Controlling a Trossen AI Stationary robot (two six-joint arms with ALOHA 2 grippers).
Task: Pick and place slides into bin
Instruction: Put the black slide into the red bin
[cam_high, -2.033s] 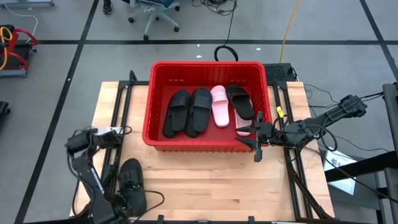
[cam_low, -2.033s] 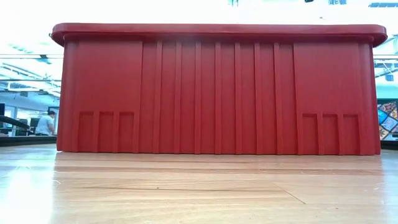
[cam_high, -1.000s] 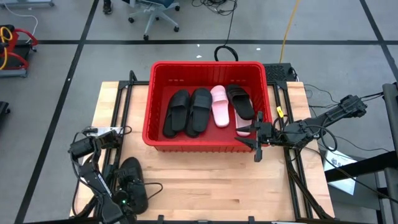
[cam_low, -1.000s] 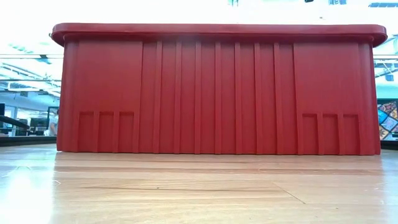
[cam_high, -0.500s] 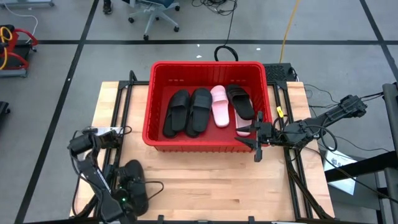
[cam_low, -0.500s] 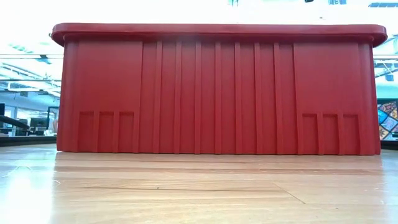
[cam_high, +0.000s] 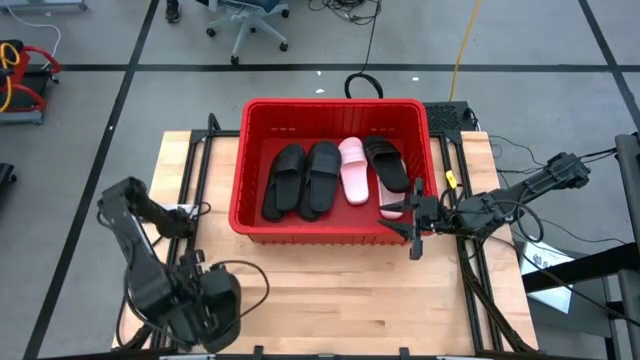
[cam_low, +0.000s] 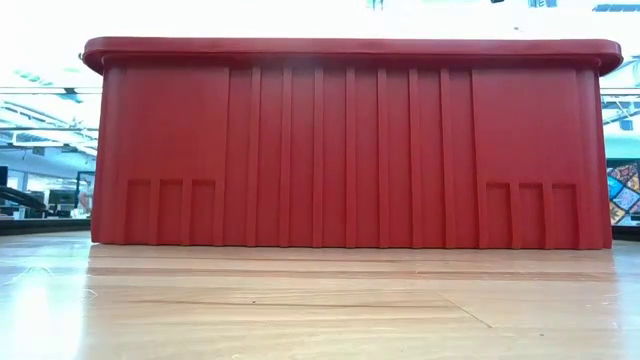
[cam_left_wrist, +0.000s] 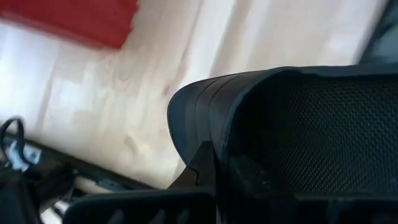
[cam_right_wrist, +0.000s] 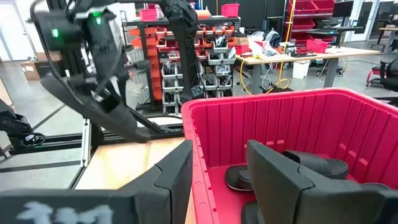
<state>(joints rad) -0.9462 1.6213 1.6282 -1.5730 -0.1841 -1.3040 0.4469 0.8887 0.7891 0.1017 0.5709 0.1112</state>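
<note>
The red bin (cam_high: 330, 106) stands at the table's far middle and fills the low view (cam_low: 350, 150). Inside lie three black slides (cam_high: 285, 180) and a pink one (cam_high: 353, 170); a second pink slide (cam_high: 391, 207) shows by the right wall. My left gripper (cam_high: 205, 312) hovers over the table's near left corner, shut on another black slide (cam_high: 224, 298). My right gripper (cam_high: 410, 228) is open and level at the bin's near right corner, one finger inside the near wall (cam_right_wrist: 202, 162) and one outside. My left gripper comes at the black slide from above, pointing almost straight down. The slide hangs under it, clear of the table. In the wrist view its smooth curved edge (cam_left_wrist: 205, 106) and textured face (cam_left_wrist: 329, 137) sit right against the fingers; which part they pinch is hidden.
Bare wood (cam_high: 350, 290) stretches between the bin and the table's near edge. Black frame rails (cam_high: 200, 170) run along both sides of the table. Cables (cam_high: 520, 225) trail off the right edge.
My left gripper has risen from the table's near left corner and shifted a little toward the right, tipping more steeply downward. The black slide that lay flat there has come up with it and now hangs clear of the wood.
</note>
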